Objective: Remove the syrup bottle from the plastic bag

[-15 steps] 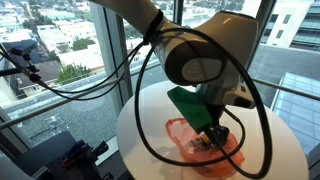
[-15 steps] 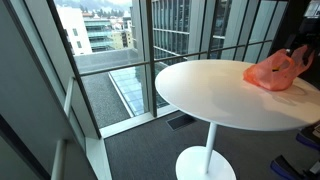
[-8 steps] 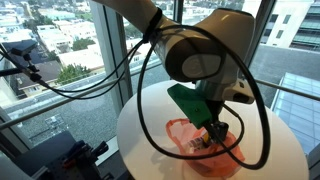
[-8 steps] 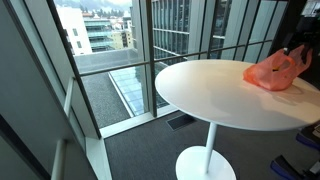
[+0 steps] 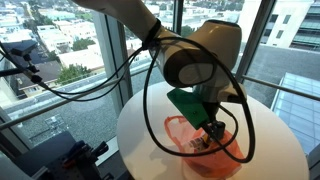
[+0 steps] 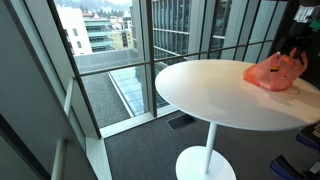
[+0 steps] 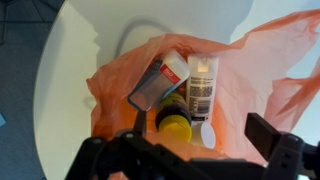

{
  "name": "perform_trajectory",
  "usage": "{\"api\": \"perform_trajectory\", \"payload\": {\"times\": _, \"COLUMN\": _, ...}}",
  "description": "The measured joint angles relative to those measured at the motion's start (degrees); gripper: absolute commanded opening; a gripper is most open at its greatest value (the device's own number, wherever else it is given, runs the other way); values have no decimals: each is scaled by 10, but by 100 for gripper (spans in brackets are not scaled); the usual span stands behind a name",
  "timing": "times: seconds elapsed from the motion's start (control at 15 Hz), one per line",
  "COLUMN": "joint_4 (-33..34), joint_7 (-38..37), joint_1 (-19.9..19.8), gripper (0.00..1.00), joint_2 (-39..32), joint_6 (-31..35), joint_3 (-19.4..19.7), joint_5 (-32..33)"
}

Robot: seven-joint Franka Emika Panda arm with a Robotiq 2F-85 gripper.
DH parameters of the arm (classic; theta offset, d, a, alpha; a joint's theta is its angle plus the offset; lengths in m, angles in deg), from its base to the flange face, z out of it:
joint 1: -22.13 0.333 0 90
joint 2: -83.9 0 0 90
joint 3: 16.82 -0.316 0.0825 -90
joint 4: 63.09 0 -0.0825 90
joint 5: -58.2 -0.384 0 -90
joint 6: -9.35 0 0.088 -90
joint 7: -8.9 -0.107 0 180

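Note:
An orange plastic bag (image 7: pixel 255 70) lies open on the round white table (image 7: pixel 70 60). Inside it lies a dark syrup bottle with a yellow cap (image 7: pixel 175 124). Next to it are a white labelled bottle (image 7: pixel 203 82) and a grey-blue packet (image 7: pixel 158 82). My gripper (image 7: pixel 200 128) is open, hovering just above the bag's mouth with its fingers on either side of the yellow cap and the white cap. It holds nothing. In both exterior views the bag (image 5: pixel 190 150) (image 6: pixel 270 71) sits under the gripper (image 5: pixel 213 131).
The table (image 6: pixel 210 95) stands on a single pedestal beside tall glass windows (image 6: pixel 110 60). Black cables (image 5: pixel 145 100) loop from the arm around the bag. A green part (image 5: pixel 185 103) is mounted on the wrist.
The arm's upper body has swung slightly to the left over the table. The gripper stays open above the bag; the bag and bottles have not moved.

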Motion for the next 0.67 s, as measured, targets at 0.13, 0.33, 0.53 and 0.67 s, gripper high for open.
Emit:
{"api": "perform_trajectory", "payload": {"times": 0.13, "joint_4": 0, "joint_7": 0, "joint_1": 0, "gripper": 100, "joint_2": -13, "joint_6": 13, "joint_3": 0, "joint_5": 0}}
{"api": "perform_trajectory", "payload": {"times": 0.33, "joint_4": 0, "joint_7": -1, "joint_1": -2, "gripper": 100, "joint_2": -31, "joint_6": 19, "joint_3": 0, "joint_5": 0}}
{"api": "perform_trajectory", "payload": {"times": 0.53, "joint_4": -4, "joint_7": -5, "joint_1": -2, "gripper": 100, "joint_2": -38, "joint_6": 19, "joint_3": 0, "joint_5": 0}}
{"api": "perform_trajectory", "payload": {"times": 0.67, "joint_4": -11, "joint_7": -8, "joint_1": -2, "gripper": 100, "joint_2": -38, "joint_6": 19, "joint_3": 0, "joint_5": 0}}
